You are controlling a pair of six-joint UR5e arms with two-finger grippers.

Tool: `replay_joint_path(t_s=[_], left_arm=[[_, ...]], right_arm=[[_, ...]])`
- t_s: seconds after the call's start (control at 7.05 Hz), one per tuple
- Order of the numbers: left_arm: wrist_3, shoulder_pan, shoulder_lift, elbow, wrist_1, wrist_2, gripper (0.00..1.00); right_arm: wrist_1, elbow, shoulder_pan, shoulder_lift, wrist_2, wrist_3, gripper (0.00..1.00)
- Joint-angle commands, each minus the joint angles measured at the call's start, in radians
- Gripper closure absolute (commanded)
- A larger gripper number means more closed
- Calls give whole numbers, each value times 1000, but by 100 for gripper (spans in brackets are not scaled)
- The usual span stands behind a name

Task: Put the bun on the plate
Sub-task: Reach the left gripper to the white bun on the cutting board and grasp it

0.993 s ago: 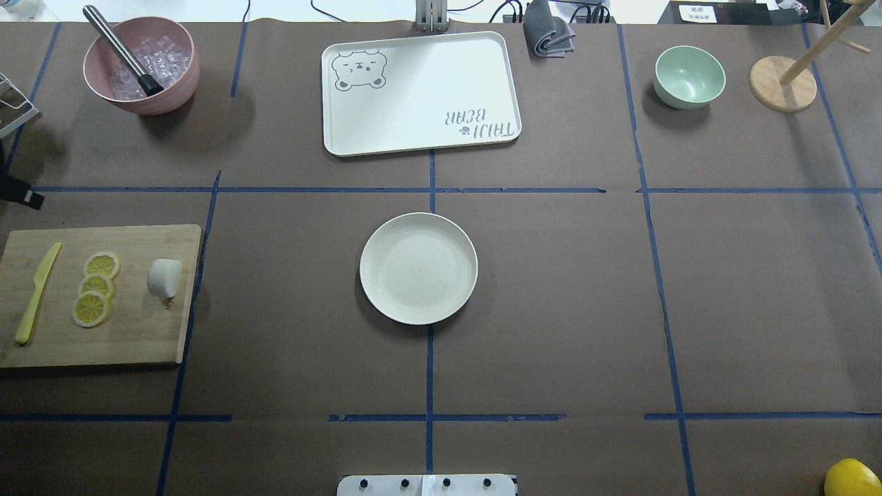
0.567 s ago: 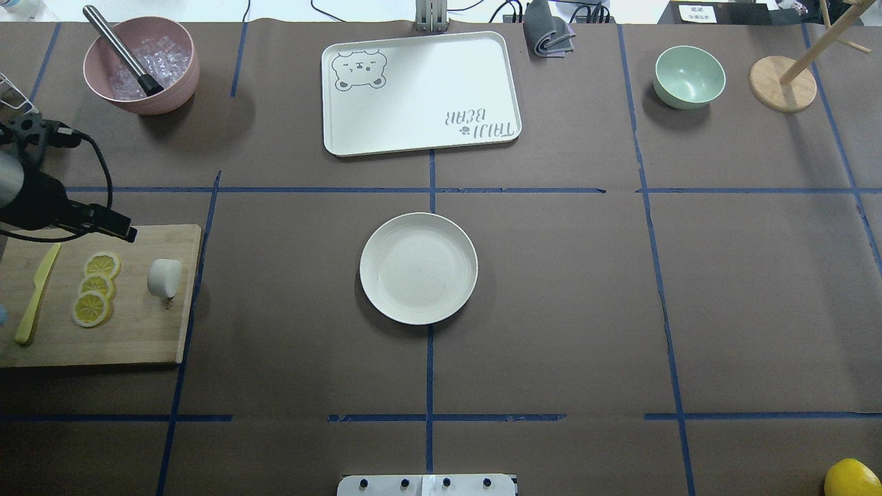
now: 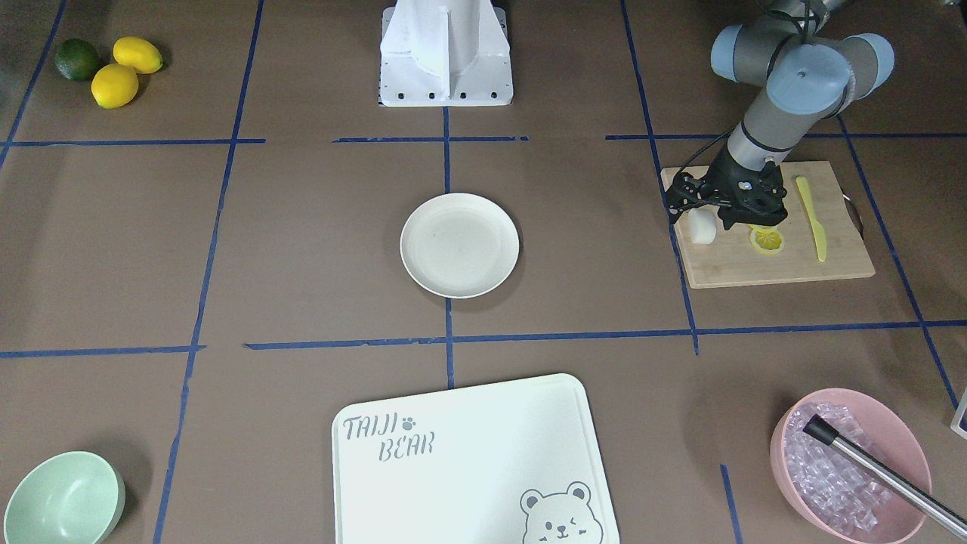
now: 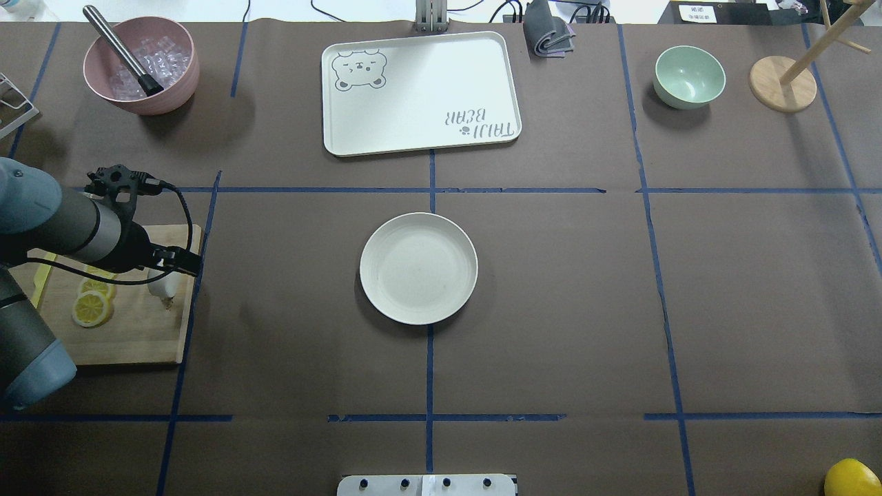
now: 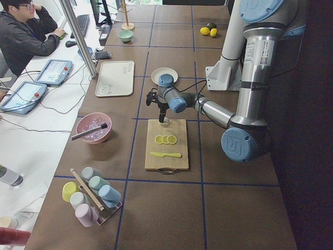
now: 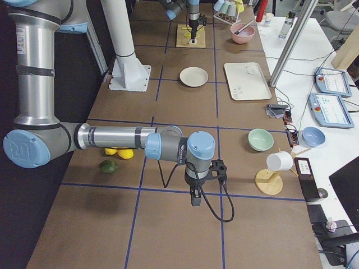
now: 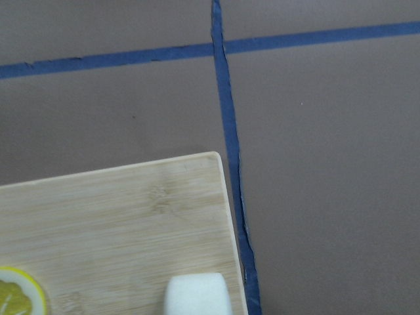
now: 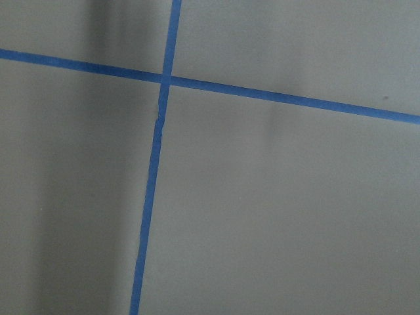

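Observation:
The bun (image 3: pixel 701 225), a small white lump, lies on the wooden cutting board (image 3: pixel 755 264) next to the lemon slices (image 3: pixel 767 239). My left gripper (image 3: pixel 727 217) hangs just over the board, beside and above the bun. From overhead it (image 4: pixel 167 270) covers part of the bun (image 4: pixel 163 289), and its fingers are open. The left wrist view catches the bun's top (image 7: pixel 197 296) at the bottom edge. The cream plate (image 4: pixel 418 267) sits empty at the table's middle. My right gripper (image 6: pixel 193 199) hovers over bare table, its fingers open.
A yellow knife (image 3: pixel 812 219) lies on the board's left side. The pink bowl (image 4: pixel 141 65) with ice and a metal tool, the bear-print tray (image 4: pixel 420 93), the mint bowl (image 4: pixel 689 76) and a wooden stand (image 4: pixel 782 83) line the far edge. A lemon (image 4: pixel 851 477) sits near right.
My left arm has swung in from the left edge, moving rightward over the cutting board until its gripper covers part of the bun. The bun and plate have not moved.

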Motion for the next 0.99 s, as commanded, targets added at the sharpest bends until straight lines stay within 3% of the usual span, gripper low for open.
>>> replay_joint_path(t_s=[0.0,0.28,0.57,0.71,0.85], left_arm=[[3,13,12,7,-3,12,0],[3,15,9,33,-2,13,0],[3,13,12,33,4,10,58],[3,13,13,33,5,10,72],[3,12,13,26,5,10,79]], right_arm=[[0,0,0,0,0,0,0],[0,-8,0,0,1,0,0],[0,-9,0,0,2,0,0],[0,-9,0,0,2,0,0],[0,-8,0,0,2,0,0]])
